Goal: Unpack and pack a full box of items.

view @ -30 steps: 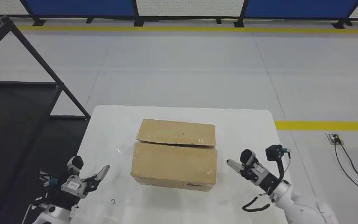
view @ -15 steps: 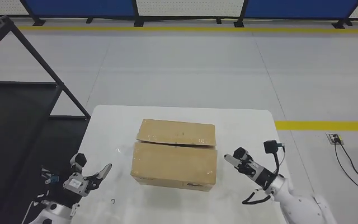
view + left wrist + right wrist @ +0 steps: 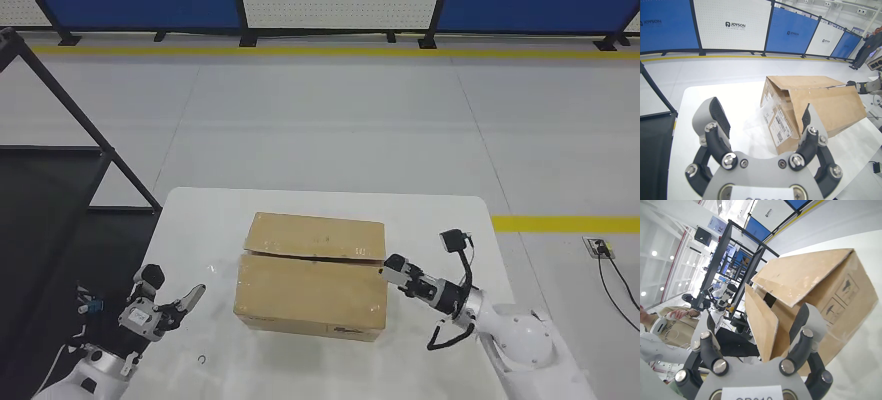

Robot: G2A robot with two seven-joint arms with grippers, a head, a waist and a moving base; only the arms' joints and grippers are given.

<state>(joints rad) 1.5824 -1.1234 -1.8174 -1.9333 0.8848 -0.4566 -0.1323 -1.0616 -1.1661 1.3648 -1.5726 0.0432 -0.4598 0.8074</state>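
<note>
right pincer (image 3: 757, 321) gapes astride the near top flap (image 3: 759, 308) of the box (image 3: 810, 275) — left pincer (image 3: 762, 106) open too — inside hidden.

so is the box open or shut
Loosely shut: the box has both top flaps folded down but loose, with a gap showing under them at each end.

White table (image 3: 440, 215) with cardboard box (image 3: 312, 290) at centre
</note>
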